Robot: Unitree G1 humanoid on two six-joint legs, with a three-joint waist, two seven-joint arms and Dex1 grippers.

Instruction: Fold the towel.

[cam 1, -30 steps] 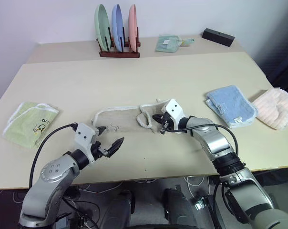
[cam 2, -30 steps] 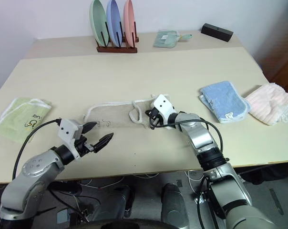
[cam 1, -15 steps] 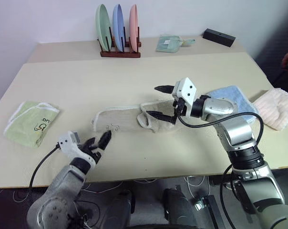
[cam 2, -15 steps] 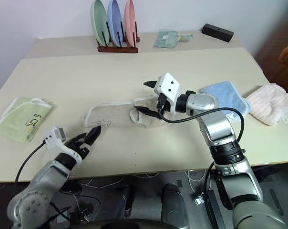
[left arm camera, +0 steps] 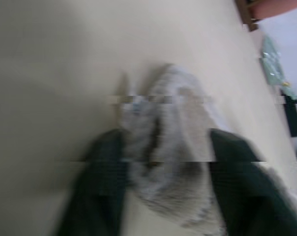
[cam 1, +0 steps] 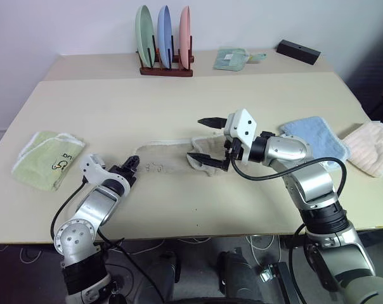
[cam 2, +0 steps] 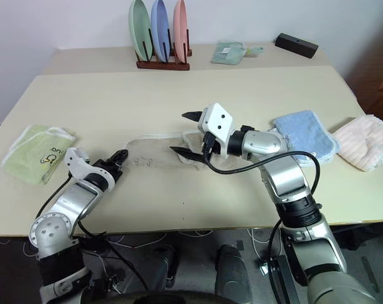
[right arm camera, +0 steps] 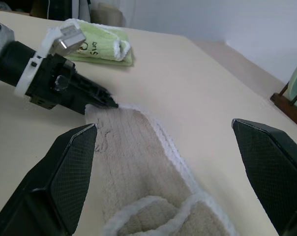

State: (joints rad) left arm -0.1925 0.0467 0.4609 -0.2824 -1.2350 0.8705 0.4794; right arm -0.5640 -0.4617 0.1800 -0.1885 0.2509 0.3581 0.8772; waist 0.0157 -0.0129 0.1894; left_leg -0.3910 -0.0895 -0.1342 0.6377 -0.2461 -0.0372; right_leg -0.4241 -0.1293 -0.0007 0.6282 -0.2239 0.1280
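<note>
Nearest us, our left gripper (cam 1: pixel 132 166) had come forward to the towel's (cam 2: pixel 160 149) left end, jaws narrowed around that end, apparently pinching it, though the wrist view was blurred. The towel lay in the middle of the table (cam 1: pixel 179 101), nearer the front edge, a long strip with its right end bunched over itself; we judged the fold only begun, with the long fold left to do. Our right gripper (cam 1: pixel 207 139) hovered above that bunched end, jaws wide and empty, where a second earlier it had been down on the cloth, shut.
</note>
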